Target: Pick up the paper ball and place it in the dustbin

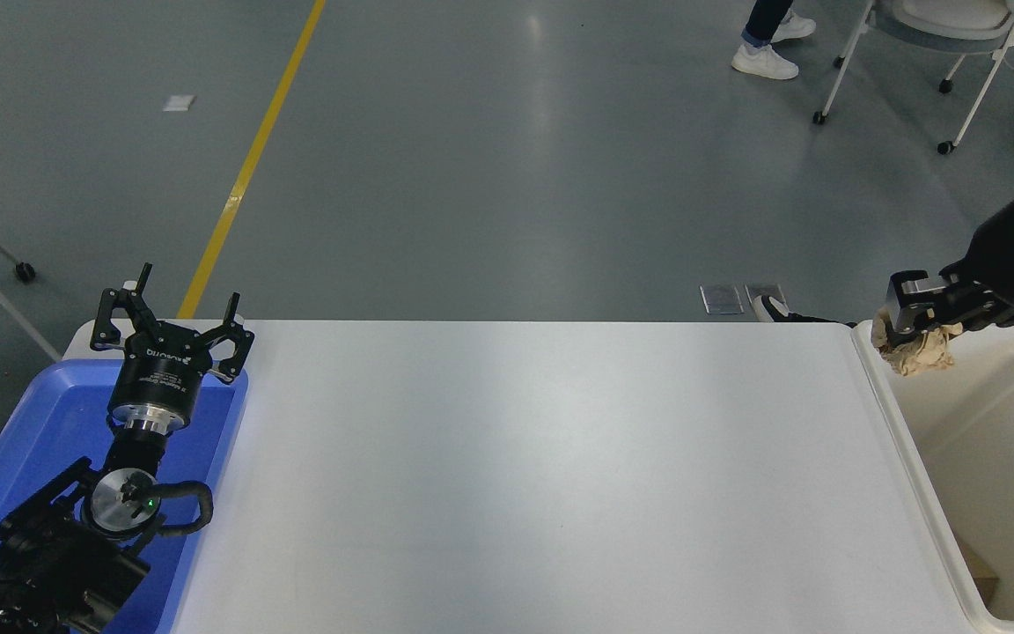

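My right gripper [912, 313] comes in from the right edge and is shut on the tan-brown paper ball [921, 352], held high in the air over the table's near right part. The cream-white dustbin [921, 493] stands against the white table's right edge, its deep inside open to the right of the ball. My left gripper [171, 326] is open and parked at the lower left, above the blue tray.
A shallow blue tray [23, 440] lies at the table's left end under the left arm. The white table [525, 475] spans the middle. A person's legs [767, 40] and a wheeled chair [929, 53] are on the floor beyond.
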